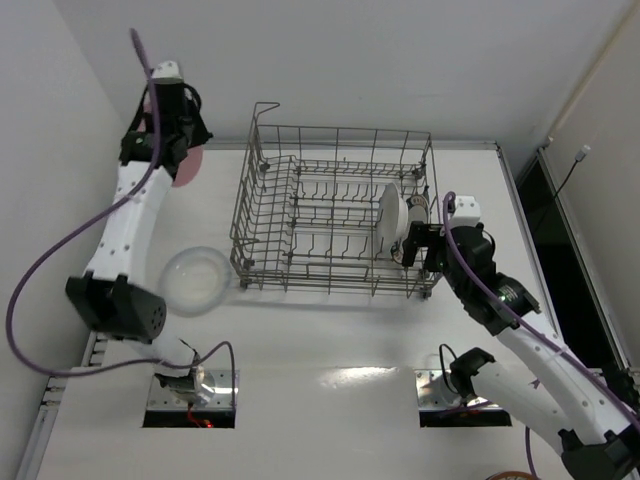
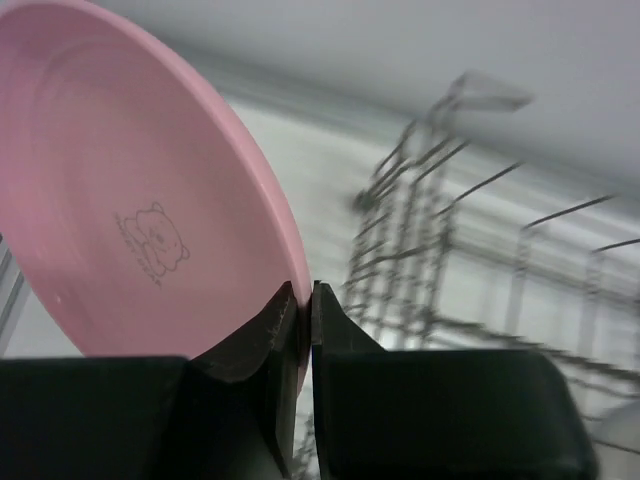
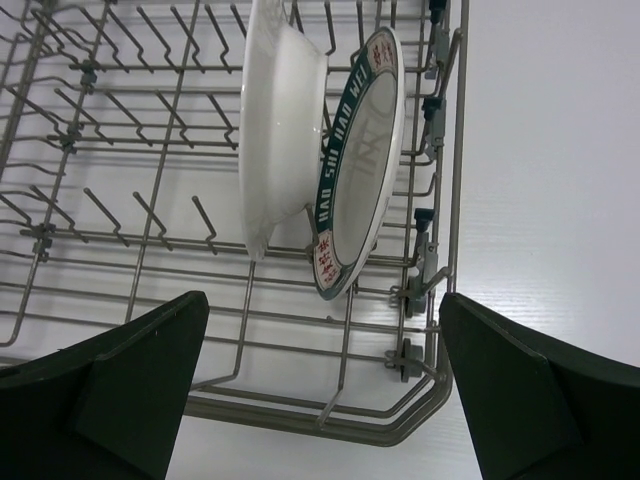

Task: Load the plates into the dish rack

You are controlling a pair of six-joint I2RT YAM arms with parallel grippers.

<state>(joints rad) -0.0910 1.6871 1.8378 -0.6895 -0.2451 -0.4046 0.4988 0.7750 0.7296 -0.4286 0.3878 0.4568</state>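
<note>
Clear and glossy, the plain round glass dinner plate (image 1: pixel 195 280) lies flat on the pale table (image 1: pixel 330 340), closest to the arm bases and just beside the near-left corner of the grey wire dish rack (image 1: pixel 300 275). Nothing touches it.

Further in, the right gripper (image 3: pixel 320 305) hangs at the rack's right end with its jaws spread wide and nothing between them. It faces two plates standing on edge among the tines: a plain white plate (image 3: pixel 280 120) and, right of it, a white plate with a teal-and-red patterned rim (image 3: pixel 365 150). They stand very close together; I cannot tell whether they touch.

Farthest back, the left gripper (image 2: pixel 305 300) is raised off the table, left of the rack's far-left corner. Its jaws are pinched nearly together on the rim of the round pink plate (image 2: pixel 150 200), which stands tilted on edge.

The pink plate looks stiff, smooth and probably light. A narrow pinch on a slick rim could let it swivel or slip, so a deeper bite across the rim seems safer. The white plates look heavier and chippable against wire.
</note>
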